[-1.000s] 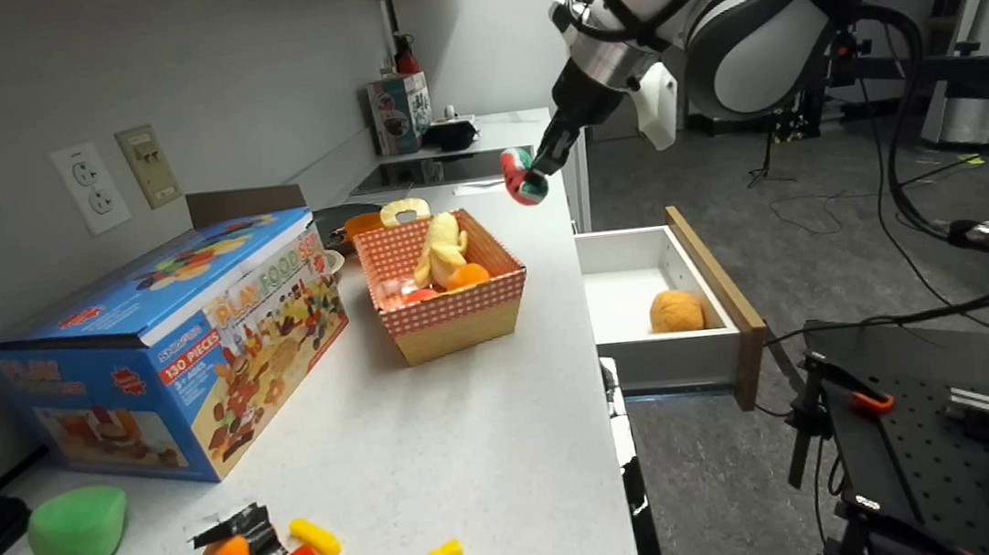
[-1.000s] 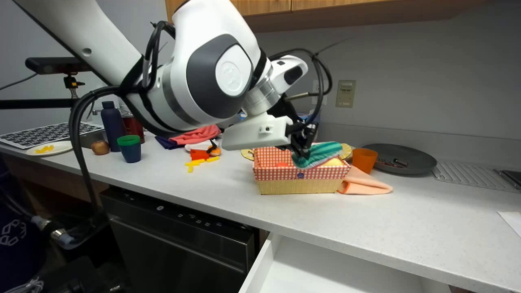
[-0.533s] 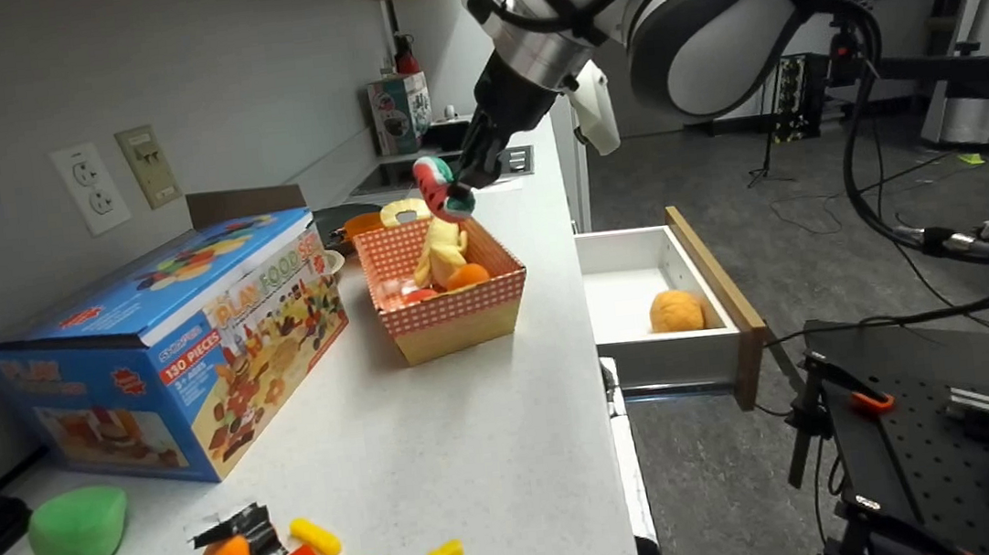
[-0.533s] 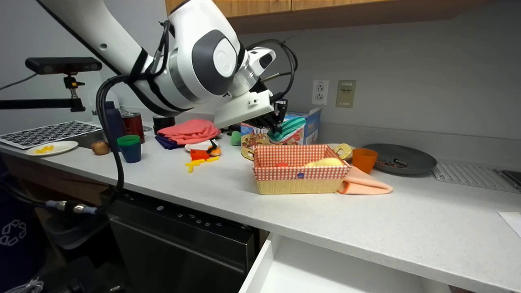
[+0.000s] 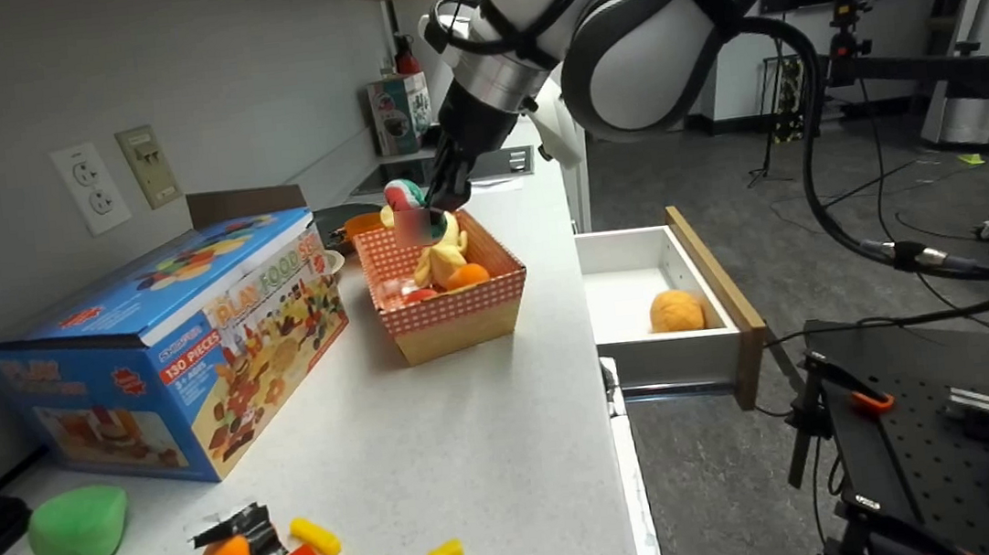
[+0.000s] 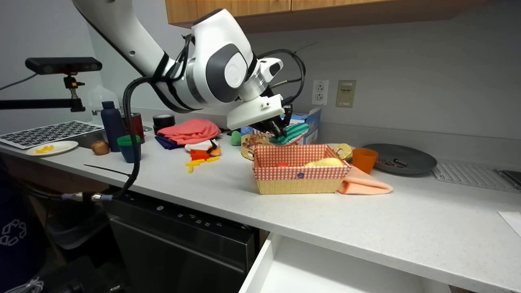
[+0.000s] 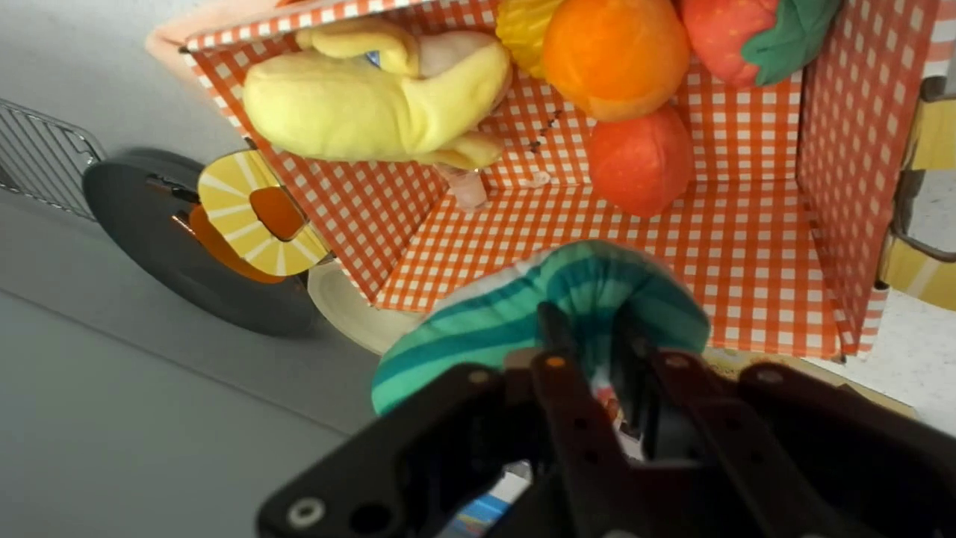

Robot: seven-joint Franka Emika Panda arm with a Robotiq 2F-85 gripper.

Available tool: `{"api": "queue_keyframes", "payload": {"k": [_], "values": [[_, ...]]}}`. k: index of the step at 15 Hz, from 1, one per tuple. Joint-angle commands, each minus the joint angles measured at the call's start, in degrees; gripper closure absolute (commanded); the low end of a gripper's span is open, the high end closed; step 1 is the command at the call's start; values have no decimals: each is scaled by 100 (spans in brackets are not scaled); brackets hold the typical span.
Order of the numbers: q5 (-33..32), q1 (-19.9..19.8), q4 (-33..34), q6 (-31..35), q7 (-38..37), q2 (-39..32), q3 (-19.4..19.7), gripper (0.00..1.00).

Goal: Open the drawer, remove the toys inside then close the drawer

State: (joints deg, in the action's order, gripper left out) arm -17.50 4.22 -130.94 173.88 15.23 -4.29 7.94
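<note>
The drawer [image 5: 625,291] is pulled out, showing its white inside; it also shows in an exterior view [image 6: 325,270]. One round orange-brown toy [image 5: 675,312] lies in it near the front panel. Another of the toys, a soft watermelon slice [image 7: 463,336] with green stripes and a red face, is pinched in my gripper [image 7: 588,317]. Creases in its cloth run between the fingers [image 7: 554,329]. In both exterior views the slice [image 6: 296,132] hangs just above the basket; the wrist view has it over the wall on the box side. The slice's red face is turned away from the wrist camera.
The checked basket [image 5: 454,328] holds a plush banana [image 7: 351,108], an orange [image 7: 616,56], a red fruit [image 7: 641,161] and a strawberry [image 7: 736,33]. A play-food box [image 5: 217,343] stands beside it. Behind are an orange cup [image 6: 364,158] and a dark pan [image 6: 407,158].
My gripper has carried the watermelon slice from near the counter's front edge back toward the wall, over the basket. Drawer, round toy and basket have not moved.
</note>
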Motion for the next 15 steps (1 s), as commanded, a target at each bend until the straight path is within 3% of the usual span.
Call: {"api": "queue_keyframes", "payload": {"k": [1,2,6,8,15], "values": [[224,-62,256,-331,320,7,-58,50],[75,-250,260,-395,192,73,-234,43],[-98,-343,145,-603,129,439,-263,12],[-340,-237,110,-820,-49,619,-40,0],[-712,-318,99,-1674,-843,920,58,0]]}}
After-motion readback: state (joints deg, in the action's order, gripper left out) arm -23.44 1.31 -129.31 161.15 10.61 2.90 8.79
